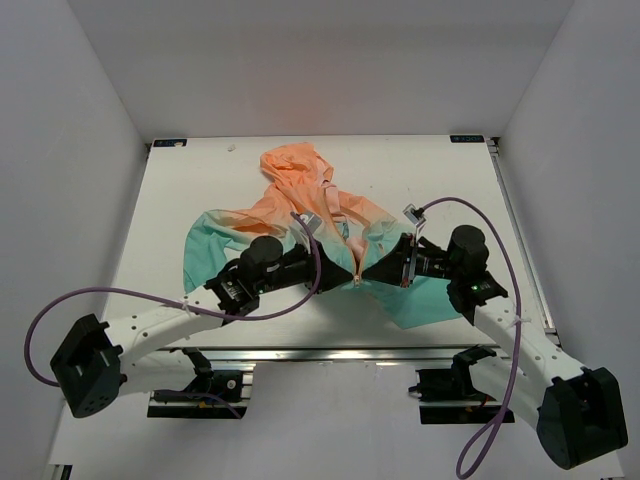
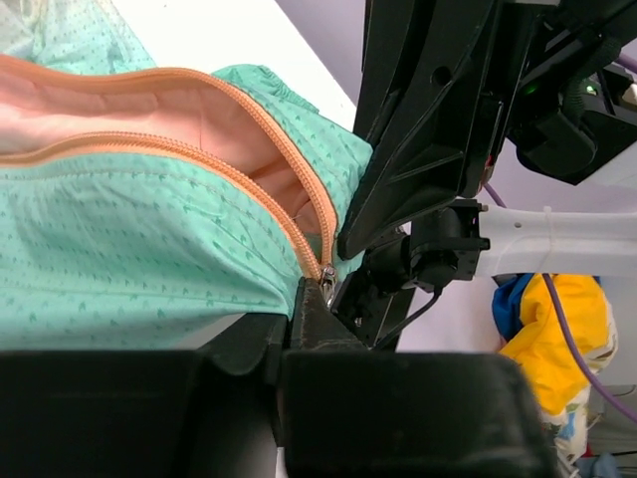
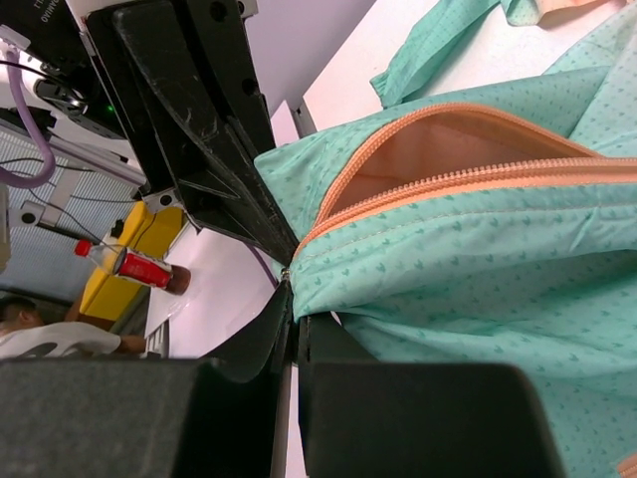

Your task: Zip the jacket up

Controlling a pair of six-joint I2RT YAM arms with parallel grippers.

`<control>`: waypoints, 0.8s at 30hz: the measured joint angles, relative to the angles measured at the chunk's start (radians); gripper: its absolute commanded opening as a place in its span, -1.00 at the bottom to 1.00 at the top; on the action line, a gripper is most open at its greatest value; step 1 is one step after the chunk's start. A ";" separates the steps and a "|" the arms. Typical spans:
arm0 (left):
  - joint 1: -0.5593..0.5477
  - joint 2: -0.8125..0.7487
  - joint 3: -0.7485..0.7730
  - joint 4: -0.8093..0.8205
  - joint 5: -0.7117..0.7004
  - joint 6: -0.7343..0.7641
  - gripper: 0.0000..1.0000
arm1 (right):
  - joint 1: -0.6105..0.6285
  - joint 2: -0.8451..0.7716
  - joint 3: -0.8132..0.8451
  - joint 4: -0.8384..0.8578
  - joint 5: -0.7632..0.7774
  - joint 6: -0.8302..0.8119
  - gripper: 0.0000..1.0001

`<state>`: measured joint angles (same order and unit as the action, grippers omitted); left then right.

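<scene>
The jacket (image 1: 300, 185) lies spread on the table, peach hood at the far end and teal hem toward me. Its orange zipper (image 2: 249, 189) is open above the hem, showing the peach lining. The metal slider (image 2: 326, 287) sits at the bottom end of the zipper. My left gripper (image 1: 350, 276) is shut, and its tips (image 2: 299, 307) are right at the slider and seem to hold the pull. My right gripper (image 1: 370, 274) faces it from the right, shut (image 3: 296, 317) on the teal hem (image 3: 418, 299) beside the zipper's base.
The white table (image 1: 200, 180) is walled on three sides. The two grippers almost touch over the hem near the table's front edge. A metal rail (image 1: 330, 355) runs along that edge. Purple cables loop from both arms.
</scene>
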<state>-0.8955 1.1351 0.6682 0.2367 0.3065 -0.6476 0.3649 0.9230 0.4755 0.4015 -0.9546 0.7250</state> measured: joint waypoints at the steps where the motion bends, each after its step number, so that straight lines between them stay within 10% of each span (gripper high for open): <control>1: -0.002 -0.002 0.001 -0.003 -0.004 -0.002 -0.62 | 0.000 0.002 0.001 -0.004 -0.003 -0.002 -1.00; 24: -0.012 -0.014 -0.097 0.101 0.068 -0.114 -0.05 | 0.011 -0.010 -0.052 0.075 -0.014 -0.016 -1.00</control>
<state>-0.9073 1.1210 0.5713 0.3378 0.3740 -0.7612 0.3756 0.9134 0.4232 0.4767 -0.9691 0.7086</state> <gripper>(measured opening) 0.481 0.026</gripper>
